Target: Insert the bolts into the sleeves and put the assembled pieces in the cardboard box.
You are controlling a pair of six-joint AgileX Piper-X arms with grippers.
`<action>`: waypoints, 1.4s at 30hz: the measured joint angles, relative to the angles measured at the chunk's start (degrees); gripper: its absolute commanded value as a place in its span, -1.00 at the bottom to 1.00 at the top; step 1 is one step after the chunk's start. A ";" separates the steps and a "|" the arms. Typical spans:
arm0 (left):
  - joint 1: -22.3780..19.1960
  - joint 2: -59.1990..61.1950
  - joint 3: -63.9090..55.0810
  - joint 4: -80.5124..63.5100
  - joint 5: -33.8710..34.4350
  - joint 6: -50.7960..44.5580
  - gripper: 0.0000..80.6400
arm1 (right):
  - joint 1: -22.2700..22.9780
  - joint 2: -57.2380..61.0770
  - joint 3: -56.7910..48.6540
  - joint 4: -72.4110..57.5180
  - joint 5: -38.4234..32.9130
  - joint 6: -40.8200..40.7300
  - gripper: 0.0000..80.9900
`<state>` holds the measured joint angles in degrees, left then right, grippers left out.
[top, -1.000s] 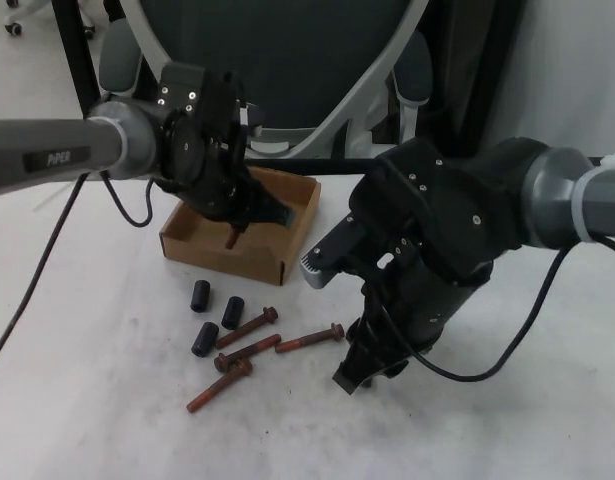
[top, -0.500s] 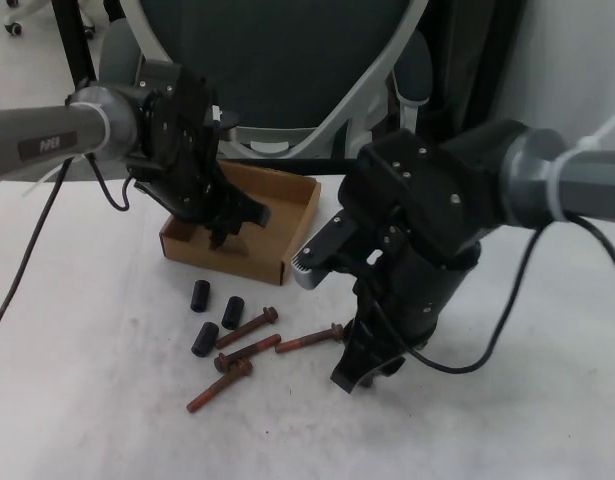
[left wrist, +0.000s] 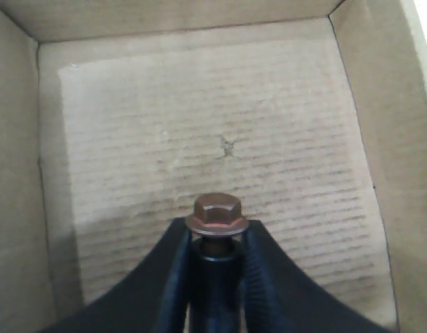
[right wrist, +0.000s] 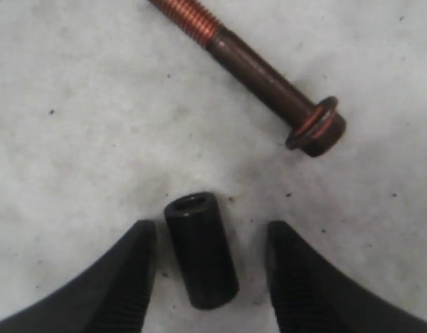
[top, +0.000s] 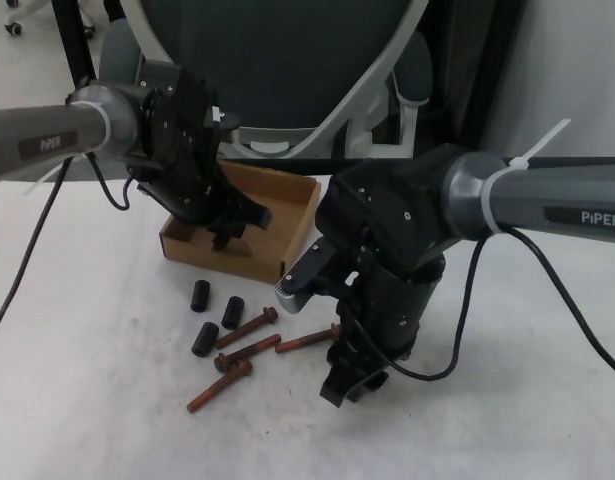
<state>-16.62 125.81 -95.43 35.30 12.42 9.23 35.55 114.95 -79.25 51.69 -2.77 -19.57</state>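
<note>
Cardboard box (top: pixel 230 264), open at the top, sits on the white bench (top: pixel 77 420) toward its far side, in front of an office chair (top: pixel 287 60). The left arm (top: pixel 47 140) is stretched over the box, with the left gripper (top: pixel 230 230) pointed down into it. The left wrist view looks past the left gripper (left wrist: pixel 214 244) to the bare corrugated floor and side walls of the box (left wrist: pixel 19 180). Its two fingers are clamped tight on an assembled piece (left wrist: pixel 215 270), a black sleeve with a rust-coloured bolt head (left wrist: pixel 216 212) standing out of one end. Whether the piece touches the floor cannot be told. The right arm (top: pixel 407 230) stands nearer the camera and to the right of the box, with the right gripper (top: pixel 349 385) pointed down at the bench. The right wrist view shows the right gripper (right wrist: pixel 212 239) spread wide, one finger on each side of a lone sleeve (right wrist: pixel 201 250) that lies flat on the bench with a gap on both sides, so it is not gripped. A single bolt (right wrist: pixel 269 83) lies near that sleeve without touching it. In front of the box, four loose bolts (top: pixel 247 352) lie scattered close together. Three spare sleeves (top: pixel 232 312) lie just to their left.
</note>
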 measured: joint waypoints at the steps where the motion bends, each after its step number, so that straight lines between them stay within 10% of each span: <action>1: 0.00 0.00 -0.11 0.14 0.15 0.00 -0.69 | 0.00 0.11 0.00 -0.41 0.00 -0.22 0.18; 13: 0.00 0.00 -0.07 1.05 0.40 0.06 -0.48 | 0.00 0.12 -0.06 -3.87 0.55 -0.93 -0.26; 28: 1.61 0.00 -0.07 1.30 0.51 0.06 -0.42 | 0.00 0.12 -0.06 -2.11 1.13 -0.93 0.10; 33: 1.76 0.00 -0.07 1.58 0.81 0.06 -0.42 | 0.00 0.12 -0.06 -2.07 1.96 -0.93 -0.34; 36: 1.76 0.00 -0.07 1.58 3.03 0.13 -0.36 | 0.00 0.12 -0.06 -1.97 2.77 -0.93 -0.98; 42: 1.76 0.00 -0.15 1.58 4.89 0.13 0.15 | 0.00 0.12 -0.06 -1.97 2.77 -0.93 -0.99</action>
<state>-14.86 125.81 -95.58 36.88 17.30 9.36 35.55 115.07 -79.31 49.72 0.00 -20.50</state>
